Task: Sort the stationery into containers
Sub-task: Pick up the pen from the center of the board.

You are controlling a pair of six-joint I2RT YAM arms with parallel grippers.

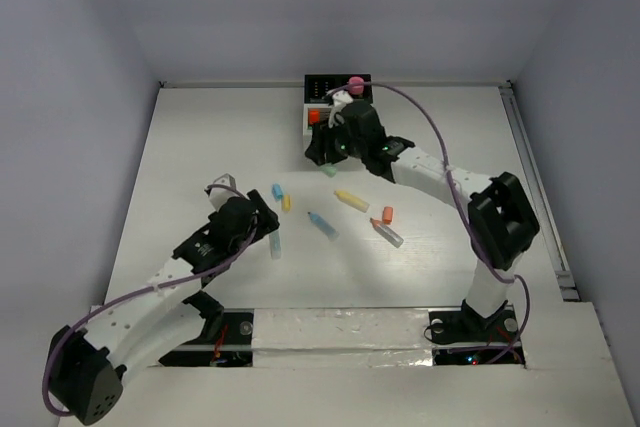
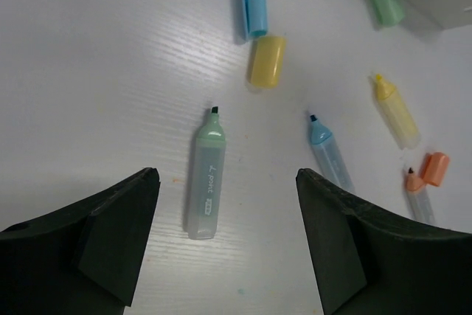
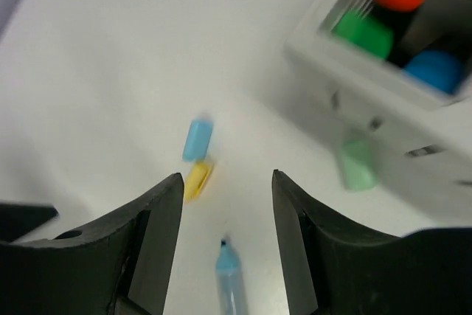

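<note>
White table (image 1: 200, 137) | slatted white-and-black plastic organizer (image 3: 369, 97) at far edge | left gripper (image 2: 227, 178) spread, empty, straddling green highlighter | right gripper (image 3: 226, 178) spread, empty, beside organizer | 4 uncapped pastel highlighters loose mid-table: green highlighter (image 2: 205, 182), barrel print partly reads "point", blue highlighter (image 2: 328, 154), yellow highlighter (image 2: 397, 112), orange highlighter (image 2: 417, 195) | 4 loose caps: blue cap (image 2: 255, 7), yellow cap (image 2: 266, 60), green cap (image 2: 386, 5), orange cap (image 2: 435, 167)

White table (image 1: 190, 137) with a faint wood grain, boxed in by plain pale grey walls (image 1: 330, 7) at the back and both sides. Thin rail (image 1: 537, 182) along the right edge. Soft, even light, faint shadows only.
</note>
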